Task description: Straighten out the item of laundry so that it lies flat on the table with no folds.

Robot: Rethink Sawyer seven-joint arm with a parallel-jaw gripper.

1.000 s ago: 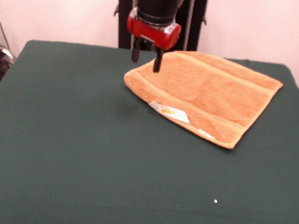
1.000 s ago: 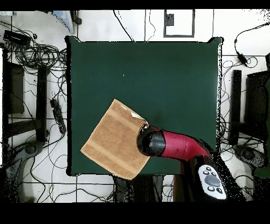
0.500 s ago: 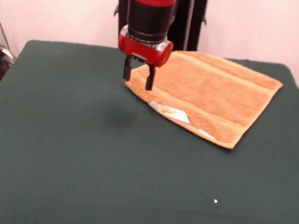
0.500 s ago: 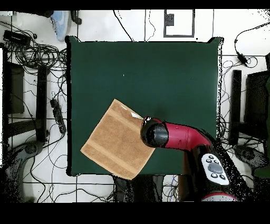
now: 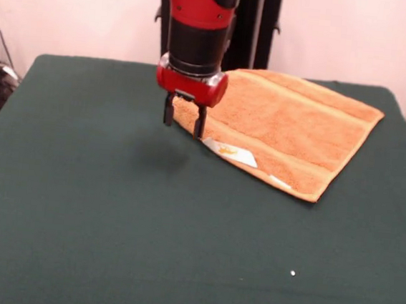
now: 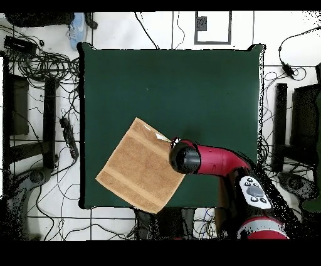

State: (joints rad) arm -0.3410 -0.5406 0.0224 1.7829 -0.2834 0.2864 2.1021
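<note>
Mostly flat, terry-napped square towel (image 5: 284, 128) on green cloth table (image 5: 110, 222).

I see the orange-yellow towel (image 5: 284, 127) lying spread on the green table (image 5: 110, 222), turned diamond-wise toward one corner of it, its far corner reaching the table's edge. Woven border bands run along two opposite sides. A small white label (image 5: 230, 152) shows at the near edge, which looks slightly lifted or turned over there, though I can't be sure.
</note>
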